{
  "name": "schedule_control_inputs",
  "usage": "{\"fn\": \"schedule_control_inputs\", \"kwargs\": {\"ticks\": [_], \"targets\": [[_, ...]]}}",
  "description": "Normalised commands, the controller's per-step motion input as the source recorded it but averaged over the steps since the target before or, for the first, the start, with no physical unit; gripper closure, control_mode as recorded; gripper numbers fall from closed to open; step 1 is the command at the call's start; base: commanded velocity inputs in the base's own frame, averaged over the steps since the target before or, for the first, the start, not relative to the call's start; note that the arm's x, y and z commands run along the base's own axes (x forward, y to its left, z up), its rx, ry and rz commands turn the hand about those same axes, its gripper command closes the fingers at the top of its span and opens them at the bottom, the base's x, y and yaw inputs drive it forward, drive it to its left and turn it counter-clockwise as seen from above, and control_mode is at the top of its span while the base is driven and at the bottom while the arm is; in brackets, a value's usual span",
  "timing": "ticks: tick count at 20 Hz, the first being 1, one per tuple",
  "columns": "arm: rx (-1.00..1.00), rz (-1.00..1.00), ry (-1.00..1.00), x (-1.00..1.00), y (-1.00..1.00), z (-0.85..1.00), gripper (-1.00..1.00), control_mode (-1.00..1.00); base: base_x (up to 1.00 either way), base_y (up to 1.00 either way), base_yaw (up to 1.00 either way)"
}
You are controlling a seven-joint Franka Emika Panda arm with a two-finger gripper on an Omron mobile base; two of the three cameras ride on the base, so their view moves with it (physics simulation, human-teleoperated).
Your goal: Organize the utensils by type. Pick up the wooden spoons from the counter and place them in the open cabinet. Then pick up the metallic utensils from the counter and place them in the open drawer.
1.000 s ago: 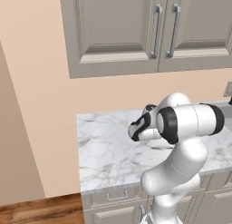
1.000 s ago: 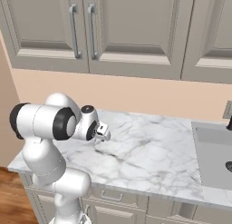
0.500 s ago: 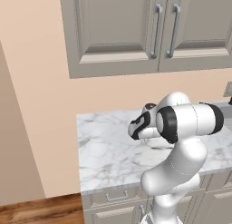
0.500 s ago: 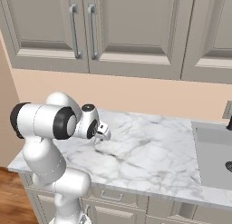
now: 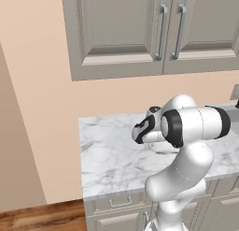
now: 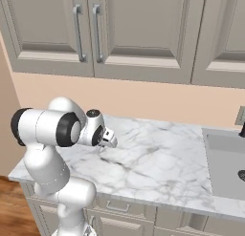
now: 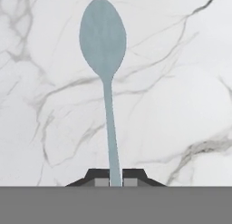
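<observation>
Hand view, bottom centre: your gripper [image 7: 116, 181] has its jaws closed on the handle end of the teal-blue metallic spoon [image 7: 105, 60]; the handle runs up the frame, its oval bowl at upper centre, over the white marble counter [image 7: 181, 82]; right base view, left of centre: the gripper [image 6: 108, 138] sits low over the counter [image 6: 158, 158].

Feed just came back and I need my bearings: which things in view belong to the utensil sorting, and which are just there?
Part of the job:
- slim pale teal-blue metallic spoon, lying on the counter, handle end between the fingertips
- white grey-veined marble counter
- gripper, shut on the spoon's handle

Just there:
- closed grey-beige upper cabinets
- sink basin
</observation>
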Motion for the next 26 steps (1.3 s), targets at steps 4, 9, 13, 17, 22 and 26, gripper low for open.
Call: {"fn": "schedule_control_inputs", "kwargs": {"ticks": [4,9,13,17,22,26], "targets": [[0.0,0.0,0.03,0.0,0.01,-0.18,1.0,-1.0,0.0,0.0,0.0],[0.0,0.05,0.0,0.0,0.09,-0.1,1.0,-1.0,0.0,0.0,0.0],[0.0,0.08,-0.05,0.0,0.0,-0.69,1.0,-1.0,0.0,0.0,0.0],[0.0,0.05,-0.02,0.03,0.0,-0.91,1.0,-1.0,0.0,0.0,0.0],[0.0,0.0,-0.15,-0.06,0.0,0.04,1.0,-1.0,0.0,0.0,0.0],[0.0,0.0,-0.13,-0.09,0.0,0.36,1.0,-1.0,0.0,0.0,0.0]]}}
